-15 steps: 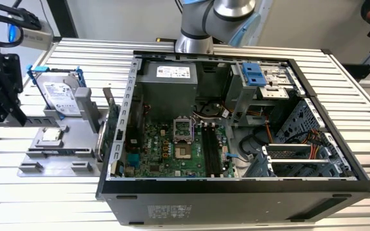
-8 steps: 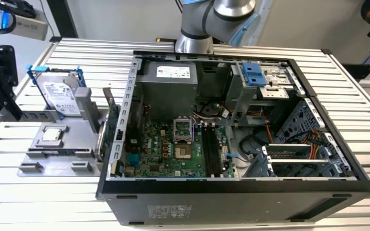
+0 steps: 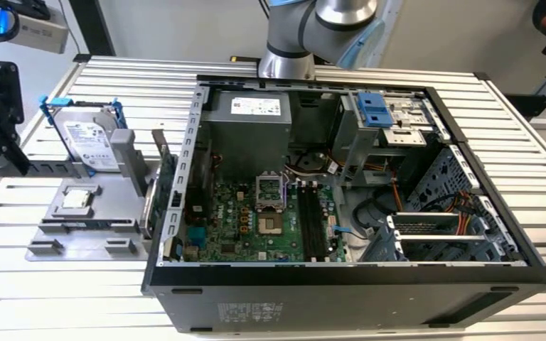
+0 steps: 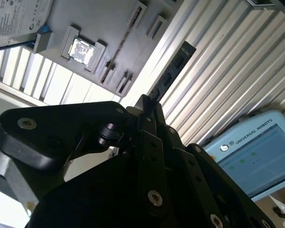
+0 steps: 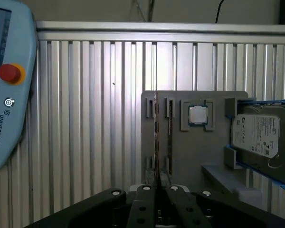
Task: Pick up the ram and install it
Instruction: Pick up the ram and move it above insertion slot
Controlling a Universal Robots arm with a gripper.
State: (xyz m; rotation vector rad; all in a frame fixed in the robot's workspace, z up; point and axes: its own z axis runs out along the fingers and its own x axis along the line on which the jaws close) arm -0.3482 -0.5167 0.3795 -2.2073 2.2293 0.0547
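Jaws closed on the ram [image 4: 173, 71]; gripper [image 4: 147, 108] pinches near the middle, we judge so most of the stick's length stays free. It hangs over the slatted counter [image 4: 237, 61], off the gray fixture [image 3: 111, 206] at the exterior view's left. Open case [image 3: 349, 273] lies centre frame.

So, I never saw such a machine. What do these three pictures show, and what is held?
This is one silver-grey robot arm with a black pincer. One picture comes from a camera off the arm: it sees an open black computer case on a ribbed metal table and, at the exterior view's left, a grey parts holder carrying a silver hard drive in a blue frame. The other two come from cameras riding near the wrist. In the second wrist view the pincer is closed on a long, narrow dark memory stick, the ram. A light-blue control tablet with a red button is also there.
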